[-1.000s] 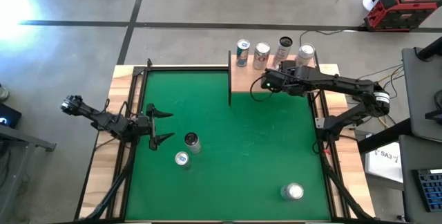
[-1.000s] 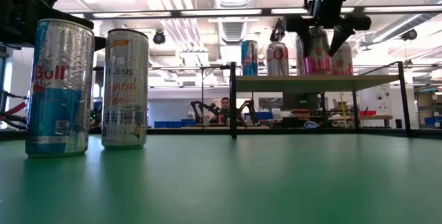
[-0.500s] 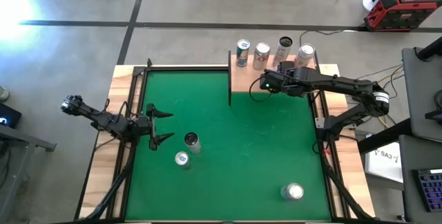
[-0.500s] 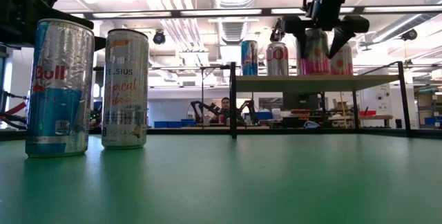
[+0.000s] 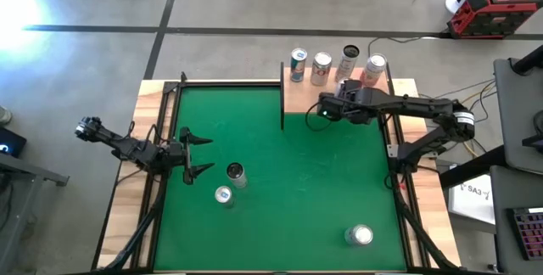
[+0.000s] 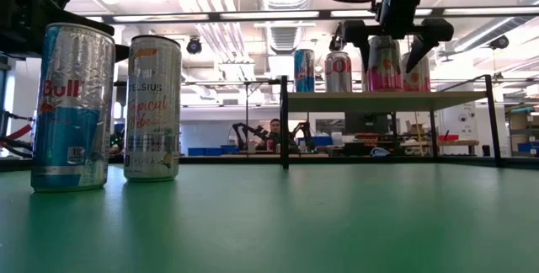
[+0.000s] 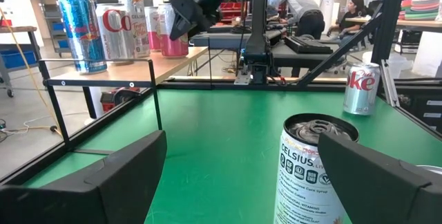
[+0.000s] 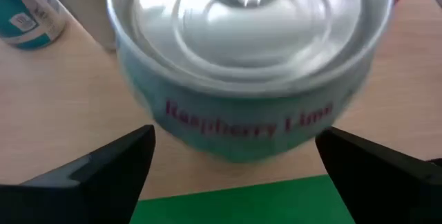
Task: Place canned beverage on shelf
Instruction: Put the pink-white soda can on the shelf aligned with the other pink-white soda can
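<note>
A pink "Raspberry Lime" can (image 6: 385, 64) (image 8: 248, 79) stands upright on its base on the pale-wood shelf (image 5: 299, 97) (image 6: 337, 101), close to the shelf's near edge. My right gripper (image 6: 390, 50) (image 8: 237, 134) slants down over it from the near side. It is open, with one finger on either side of the can's upper part and a gap at each. In the high view this gripper (image 5: 344, 95) hides the can. My left gripper (image 5: 197, 154) (image 7: 242, 137) waits open and level by the table's left edge.
Several other cans stand along the shelf's far edge, among them a Red Bull (image 5: 298, 63) and a Coke (image 5: 321, 67). On the green felt stand a Celsius can (image 5: 236, 173), a Red Bull (image 5: 223, 195) and a Diet Coke (image 5: 359, 235). A black post (image 6: 285, 121) marks the shelf's left end.
My right gripper has opened. Its fingers lay against the pink can's sides and now stand clear of them, so it has let go. The can stays upright on the shelf where it was.
</note>
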Available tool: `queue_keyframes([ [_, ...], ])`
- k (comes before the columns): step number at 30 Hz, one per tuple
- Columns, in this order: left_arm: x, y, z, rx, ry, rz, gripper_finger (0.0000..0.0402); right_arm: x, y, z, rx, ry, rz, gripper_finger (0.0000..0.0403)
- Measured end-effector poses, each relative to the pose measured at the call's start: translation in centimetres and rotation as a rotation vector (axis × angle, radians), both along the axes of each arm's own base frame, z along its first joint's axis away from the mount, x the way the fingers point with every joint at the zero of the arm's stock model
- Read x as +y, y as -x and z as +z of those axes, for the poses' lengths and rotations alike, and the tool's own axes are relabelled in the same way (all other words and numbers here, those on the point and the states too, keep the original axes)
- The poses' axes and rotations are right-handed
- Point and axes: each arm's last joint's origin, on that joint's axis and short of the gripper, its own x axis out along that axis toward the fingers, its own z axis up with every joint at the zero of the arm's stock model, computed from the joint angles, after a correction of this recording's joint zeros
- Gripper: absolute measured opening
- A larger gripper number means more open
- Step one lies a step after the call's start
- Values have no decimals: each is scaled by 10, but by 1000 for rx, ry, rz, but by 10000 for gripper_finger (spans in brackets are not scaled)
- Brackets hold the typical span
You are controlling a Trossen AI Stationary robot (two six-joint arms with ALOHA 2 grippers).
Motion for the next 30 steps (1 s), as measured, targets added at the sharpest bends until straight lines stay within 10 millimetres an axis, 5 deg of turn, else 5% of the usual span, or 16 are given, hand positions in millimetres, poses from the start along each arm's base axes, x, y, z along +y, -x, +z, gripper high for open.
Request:
queue_keyframes([
  [18,0,0,0,0,0,0,361,2,-18,-27,72,121,-127,391],
  [30,0,0,0,0,0,0,361,1,-17,-27,34,155,-183,387],
])
